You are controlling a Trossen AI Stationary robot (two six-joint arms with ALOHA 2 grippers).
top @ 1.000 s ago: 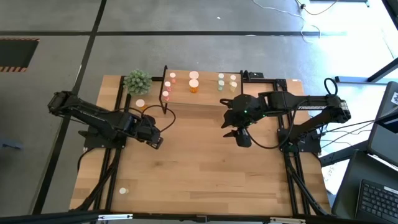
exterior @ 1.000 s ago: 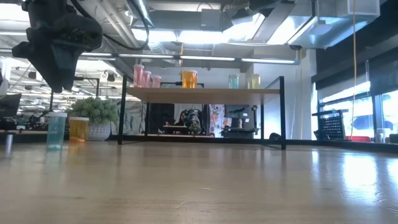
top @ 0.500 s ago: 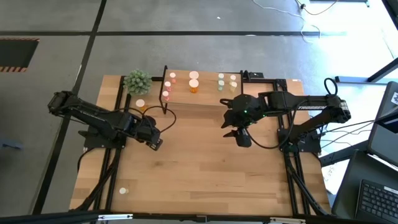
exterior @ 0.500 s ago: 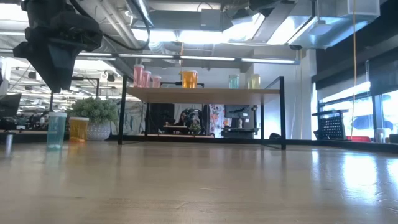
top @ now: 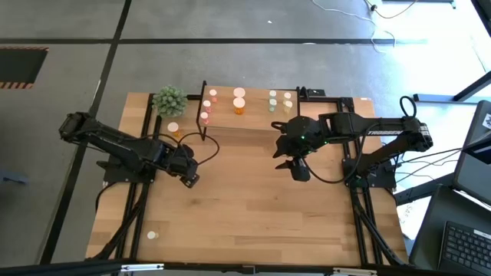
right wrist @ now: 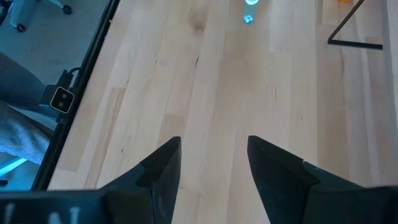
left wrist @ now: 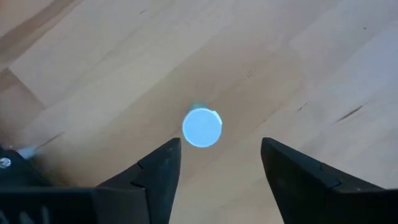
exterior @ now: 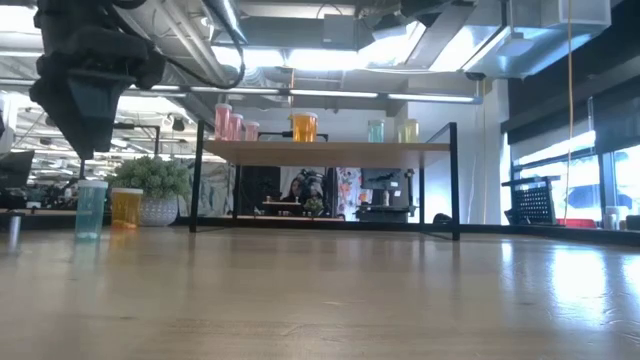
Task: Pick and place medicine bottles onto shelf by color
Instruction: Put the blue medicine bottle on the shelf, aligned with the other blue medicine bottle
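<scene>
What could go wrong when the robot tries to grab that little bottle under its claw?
The left gripper hangs open right over the bottle's pale cap. If it comes down off-center, a finger could hit the cap and tip the bottle over, so it might roll on the table. The shelf already looks crowded with bottles, so placing another might bump its neighbours.

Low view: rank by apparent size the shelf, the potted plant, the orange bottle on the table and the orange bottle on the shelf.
1. shelf, widest by far.
2. potted plant.
3. The orange bottle on the table looks bigger than the orange bottle on the shelf, but it appears to stand nearer the camera, so their order is unsure.
</scene>
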